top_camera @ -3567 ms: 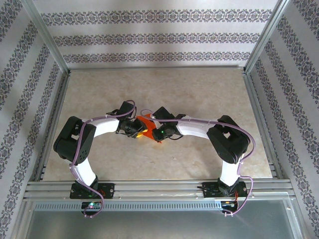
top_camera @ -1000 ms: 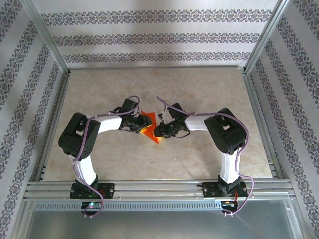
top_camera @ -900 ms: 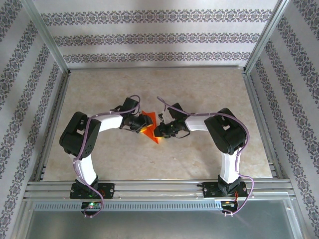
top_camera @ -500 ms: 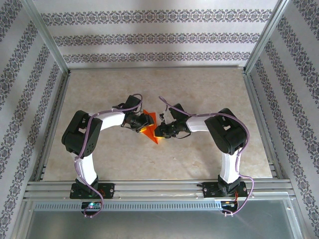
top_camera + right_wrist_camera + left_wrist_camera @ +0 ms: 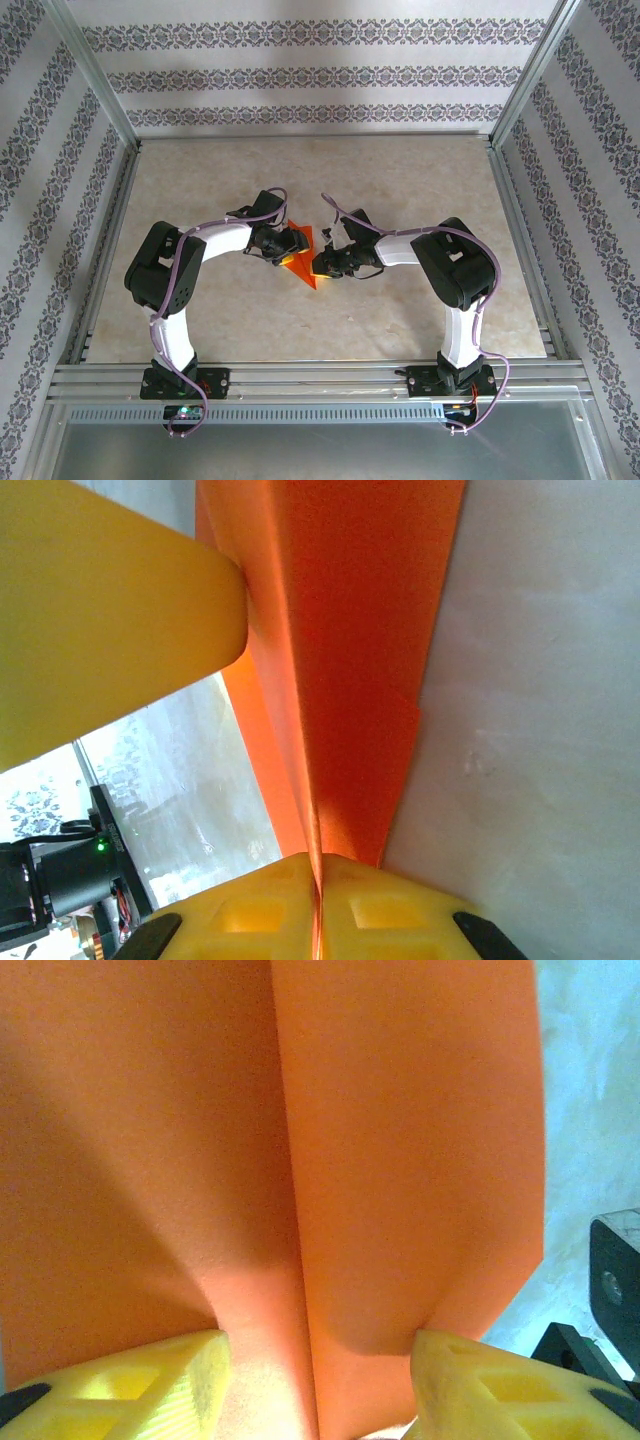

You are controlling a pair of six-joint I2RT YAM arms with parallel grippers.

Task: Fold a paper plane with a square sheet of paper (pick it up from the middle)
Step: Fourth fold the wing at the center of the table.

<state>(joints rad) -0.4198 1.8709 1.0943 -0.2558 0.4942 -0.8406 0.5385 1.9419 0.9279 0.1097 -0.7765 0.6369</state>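
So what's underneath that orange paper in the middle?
The beige table shows right beside the orange paper and runs under it. The right arm's fingers pinch its fold. The spot directly beneath is covered.

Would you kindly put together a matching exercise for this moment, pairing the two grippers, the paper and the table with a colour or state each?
Things:
1. left gripper
2. right gripper
3. paper plane
4. table

Colours or states:
A. pale beige, marbled
B. bright orange-red, creased along its length
C. yellow fingers pressed together on a paper edge
D. yellow fingers standing apart, paper just beyond them

Pairs: 1-D, 2-C, 3-B, 4-A
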